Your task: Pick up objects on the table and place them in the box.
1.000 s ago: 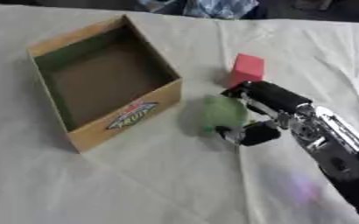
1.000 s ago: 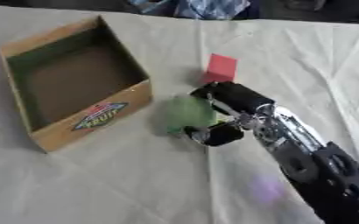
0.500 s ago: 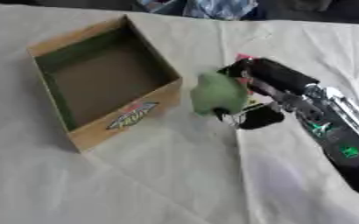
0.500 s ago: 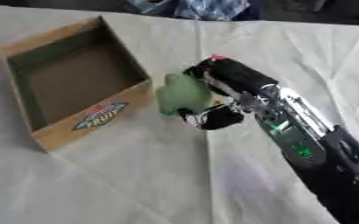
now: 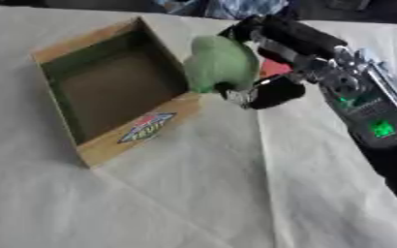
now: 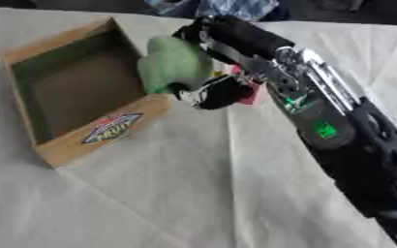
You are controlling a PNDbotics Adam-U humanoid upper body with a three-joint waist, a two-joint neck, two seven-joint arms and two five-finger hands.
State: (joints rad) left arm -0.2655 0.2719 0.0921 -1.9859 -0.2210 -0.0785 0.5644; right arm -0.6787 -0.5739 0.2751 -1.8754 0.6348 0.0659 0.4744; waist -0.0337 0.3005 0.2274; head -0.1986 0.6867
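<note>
My right hand (image 5: 274, 72) holds a pale green rounded object (image 5: 220, 64) in the air, fingers and thumb curled round it. The object hangs just over the right wall of the open cardboard box (image 5: 138, 128), whose inside shows empty. A red block (image 5: 275, 68) lies on the table, mostly hidden behind my hand. My left hand shows in neither view.
The box stands on a white cloth-covered table (image 5: 176, 203), at the left. Dark and blue things (image 5: 227, 7) lie past the far table edge. My right forearm (image 5: 363, 111) crosses the right side of the views.
My right hand has lifted the green object off the table and carried it left and up, from beside the red block to above the box's right wall.
</note>
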